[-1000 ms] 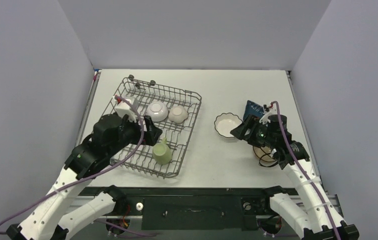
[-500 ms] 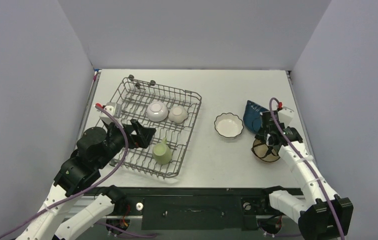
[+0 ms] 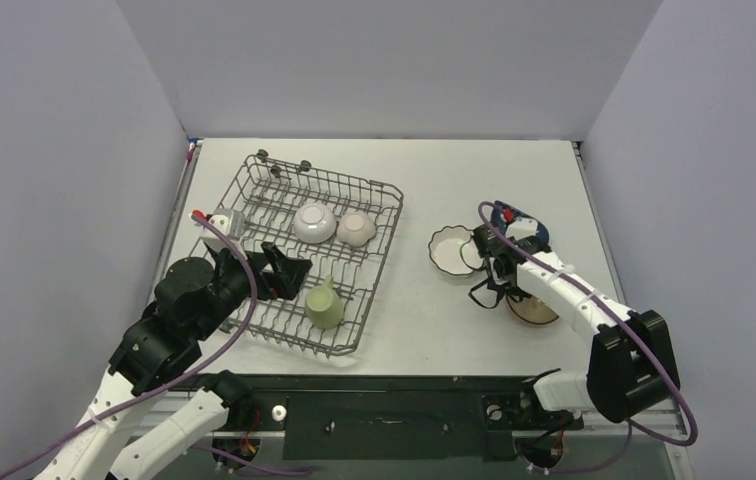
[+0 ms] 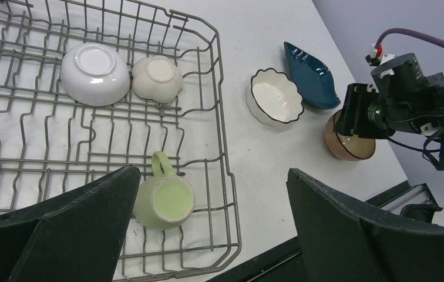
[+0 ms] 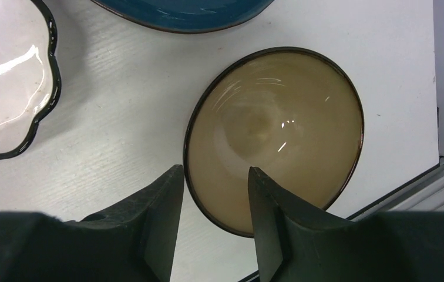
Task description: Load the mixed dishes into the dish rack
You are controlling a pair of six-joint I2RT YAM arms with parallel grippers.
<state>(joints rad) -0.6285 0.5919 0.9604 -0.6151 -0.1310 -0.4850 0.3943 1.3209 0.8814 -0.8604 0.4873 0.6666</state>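
The right gripper slants down at the brown bowl, one finger outside its near-left rim and the other inside over the cream glaze. A narrow gap shows between the fingers, and whether they pinch the rim cannot be told. The left gripper hangs over the near part of the dish rack with its jaws spread wide, holding nothing.

At the near edge a black rail carries both arm bases. Beyond it lies the table, a white matte top with a faint grain in the right wrist view.

The rack sits on the left half of the table, slightly skewed. Near its near-right corner the light green mug stands upside down among the wires, base toward the camera. Farther in, the plain white bowl and a small cream dish rest side by side, upside down and touching.

On the right half, on the bare top, the brown bowl stands upright nearest. The white scalloped bowl stands just to its far left, and the dark blue dish lies just beyond, both upright.

Plain pale grey walls close the table in on the left, right and far sides.
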